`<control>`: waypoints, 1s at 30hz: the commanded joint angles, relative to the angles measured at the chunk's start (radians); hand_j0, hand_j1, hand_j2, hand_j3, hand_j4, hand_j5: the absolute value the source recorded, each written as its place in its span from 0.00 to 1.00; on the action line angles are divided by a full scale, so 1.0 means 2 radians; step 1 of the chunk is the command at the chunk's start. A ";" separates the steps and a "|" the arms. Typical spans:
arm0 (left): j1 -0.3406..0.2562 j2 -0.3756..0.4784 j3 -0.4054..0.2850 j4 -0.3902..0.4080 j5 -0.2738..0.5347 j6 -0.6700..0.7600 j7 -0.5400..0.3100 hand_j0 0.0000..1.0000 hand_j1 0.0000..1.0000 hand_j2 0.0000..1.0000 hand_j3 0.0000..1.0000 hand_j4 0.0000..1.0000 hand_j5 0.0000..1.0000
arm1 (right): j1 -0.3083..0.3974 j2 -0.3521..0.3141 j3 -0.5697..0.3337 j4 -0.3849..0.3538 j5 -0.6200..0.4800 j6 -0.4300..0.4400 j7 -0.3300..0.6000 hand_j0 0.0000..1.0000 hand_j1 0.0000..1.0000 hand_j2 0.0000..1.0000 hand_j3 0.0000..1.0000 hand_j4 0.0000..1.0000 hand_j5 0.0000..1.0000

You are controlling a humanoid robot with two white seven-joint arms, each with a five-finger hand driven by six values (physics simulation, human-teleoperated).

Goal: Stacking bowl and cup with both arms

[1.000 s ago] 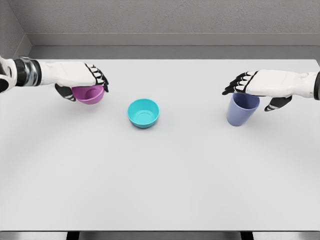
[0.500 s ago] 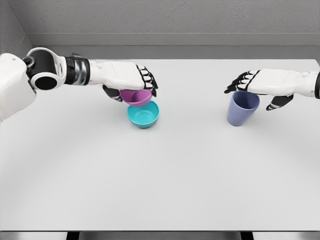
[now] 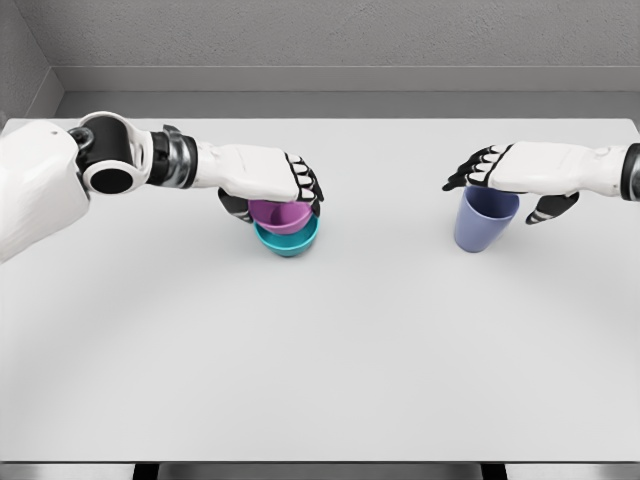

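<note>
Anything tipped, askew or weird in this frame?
Nothing stands out. The left hand holds the purple plastic bowl level in the teal plastic bowl. The right hand hovers open over the upright blue-grey plastic cup.

A broad white tabletop (image 3: 330, 350) filled nearly everything in front of me, smooth and matte, its far edge running straight across and its near edge showing as a thin pale lip. Below that lip lay a grey strip (image 3: 320, 471), broken by two darker upright pieces. Behind the tabletop stood a grey back wall (image 3: 340, 30) with a rough, plaster-like grain, and a paler ledge (image 3: 340, 78) ran along its foot. A second grey wall (image 3: 18, 50) met it at the left corner. The light was soft and even, leaving only faint shadows on the white surface.
</note>
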 commanded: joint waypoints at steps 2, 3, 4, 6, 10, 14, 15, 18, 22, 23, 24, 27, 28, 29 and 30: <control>0.001 -0.001 0.000 0.001 0.003 0.001 0.000 0.75 0.75 0.75 0.75 0.75 0.75 | -0.002 0.002 0.001 0.001 -0.002 0.001 0.000 1.00 1.00 1.00 1.00 1.00 1.00; 0.001 -0.001 0.000 0.003 0.003 0.001 0.000 0.75 0.75 0.75 0.75 0.75 0.75 | -0.002 0.005 0.001 0.001 -0.002 0.001 0.000 1.00 1.00 1.00 1.00 1.00 1.00; 0.001 -0.001 0.000 0.006 0.003 0.001 0.000 0.76 0.76 0.76 0.76 0.76 0.76 | -0.002 0.007 0.001 0.004 0.000 0.001 0.000 1.00 1.00 1.00 1.00 1.00 1.00; 0.002 -0.006 -0.001 0.006 0.003 0.001 0.000 0.76 0.76 0.76 0.76 0.76 0.76 | -0.002 0.010 0.001 0.007 0.006 0.001 0.000 1.00 1.00 1.00 1.00 1.00 1.00; 0.002 -0.008 -0.001 0.006 0.003 0.001 0.001 0.80 0.80 0.80 0.80 0.80 0.80 | -0.002 0.013 0.001 0.009 0.006 0.001 0.000 1.00 1.00 1.00 1.00 1.00 1.00; 0.002 -0.011 -0.001 0.012 0.004 0.001 0.001 0.90 0.90 0.90 0.90 0.90 0.90 | -0.002 0.013 0.001 0.012 0.006 0.001 0.000 1.00 1.00 1.00 1.00 1.00 1.00; 0.002 -0.011 -0.001 0.016 0.004 0.001 0.001 0.93 0.93 0.93 0.93 0.93 0.93 | -0.002 0.013 0.002 0.013 0.007 0.001 0.000 1.00 1.00 1.00 1.00 1.00 1.00; 0.002 -0.011 -0.005 0.016 0.004 0.001 0.001 0.99 0.99 0.99 0.99 0.99 0.99 | -0.002 0.013 0.006 0.013 0.007 0.001 0.000 1.00 1.00 1.00 1.00 1.00 1.00; 0.002 -0.011 -0.005 0.016 0.004 0.001 0.002 1.00 1.00 1.00 1.00 1.00 1.00 | -0.002 0.016 0.013 0.013 0.007 0.001 0.000 1.00 1.00 1.00 1.00 1.00 1.00; 0.002 -0.013 -0.005 0.016 0.004 0.001 0.002 1.00 1.00 1.00 1.00 1.00 1.00 | -0.002 0.017 0.013 0.013 0.007 0.001 0.000 1.00 1.00 1.00 1.00 1.00 1.00; 0.002 -0.014 -0.006 0.016 0.004 0.001 0.002 1.00 1.00 1.00 1.00 1.00 1.00 | -0.002 0.017 0.013 0.013 0.007 0.001 0.000 1.00 1.00 1.00 1.00 1.00 1.00; 0.002 -0.014 -0.008 0.016 0.005 0.001 0.002 1.00 1.00 1.00 1.00 1.00 1.00 | -0.002 0.017 0.013 0.015 0.007 0.001 0.000 1.00 1.00 1.00 1.00 1.00 1.00; 0.002 -0.013 -0.008 0.016 0.007 0.001 0.002 1.00 1.00 1.00 1.00 1.00 1.00 | -0.002 0.017 0.013 0.015 0.007 0.001 0.000 1.00 1.00 1.00 1.00 1.00 1.00; 0.000 -0.010 -0.008 0.015 0.008 0.001 0.002 1.00 1.00 1.00 1.00 1.00 1.00 | -0.002 0.017 0.013 0.016 0.007 0.001 0.000 1.00 1.00 1.00 1.00 1.00 1.00; -0.002 -0.008 -0.008 0.013 0.010 0.001 0.002 1.00 1.00 1.00 1.00 1.00 1.00 | -0.002 0.018 0.013 0.018 0.007 0.001 0.000 1.00 1.00 1.00 1.00 1.00 1.00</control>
